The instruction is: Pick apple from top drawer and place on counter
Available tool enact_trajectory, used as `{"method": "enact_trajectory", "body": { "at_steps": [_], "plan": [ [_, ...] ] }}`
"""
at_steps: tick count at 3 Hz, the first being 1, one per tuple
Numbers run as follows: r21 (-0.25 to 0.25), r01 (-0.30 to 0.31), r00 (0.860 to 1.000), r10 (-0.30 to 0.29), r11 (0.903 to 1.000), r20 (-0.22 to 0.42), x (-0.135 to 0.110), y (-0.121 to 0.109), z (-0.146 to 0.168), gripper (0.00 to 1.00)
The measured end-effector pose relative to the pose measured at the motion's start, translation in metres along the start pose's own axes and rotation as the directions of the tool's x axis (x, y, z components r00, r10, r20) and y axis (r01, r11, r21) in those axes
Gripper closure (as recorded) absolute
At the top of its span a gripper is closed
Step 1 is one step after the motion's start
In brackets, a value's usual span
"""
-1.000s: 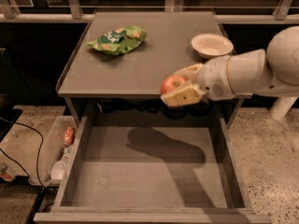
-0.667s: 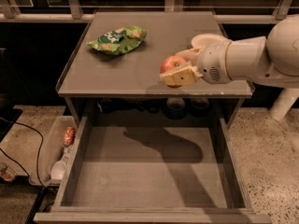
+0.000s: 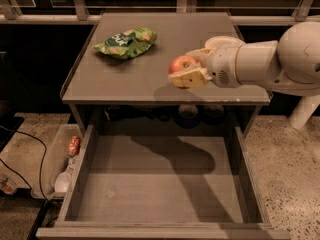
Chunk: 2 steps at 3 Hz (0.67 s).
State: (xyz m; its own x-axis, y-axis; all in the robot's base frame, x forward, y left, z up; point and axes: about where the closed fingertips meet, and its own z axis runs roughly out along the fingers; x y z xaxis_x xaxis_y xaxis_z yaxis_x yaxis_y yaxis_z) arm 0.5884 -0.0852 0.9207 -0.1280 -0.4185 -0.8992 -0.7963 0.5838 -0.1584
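Observation:
The red apple (image 3: 181, 64) with yellowish patches is held between the cream fingers of my gripper (image 3: 187, 69), which is shut on it. The gripper holds it over the right part of the grey counter (image 3: 125, 79), a little above the surface, its shadow just below. The arm comes in from the right. The top drawer (image 3: 150, 189) is pulled out below the counter and its flat floor is bare.
A green snack bag (image 3: 126, 42) lies on the counter's back left. A white bowl (image 3: 223, 42) sits at the back right, mostly hidden behind my arm. A clear bin (image 3: 57, 164) with items and a cable (image 3: 30, 179) lie on the speckled floor at the left.
My gripper has carried the apple up and back from the counter's front edge to over the counter's right part.

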Motion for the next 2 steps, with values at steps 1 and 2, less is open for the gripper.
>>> {"method": "enact_trajectory", "body": {
  "at_steps": [1, 2],
  "plan": [
    [0.076, 0.005, 0.996, -0.012, 0.9971, 0.087, -0.015, -0.032, 0.022, 1.0],
    [0.136, -0.014, 0.99, -0.006, 0.9906, 0.143, -0.024, -0.064, 0.044, 1.0]
  ]
}}
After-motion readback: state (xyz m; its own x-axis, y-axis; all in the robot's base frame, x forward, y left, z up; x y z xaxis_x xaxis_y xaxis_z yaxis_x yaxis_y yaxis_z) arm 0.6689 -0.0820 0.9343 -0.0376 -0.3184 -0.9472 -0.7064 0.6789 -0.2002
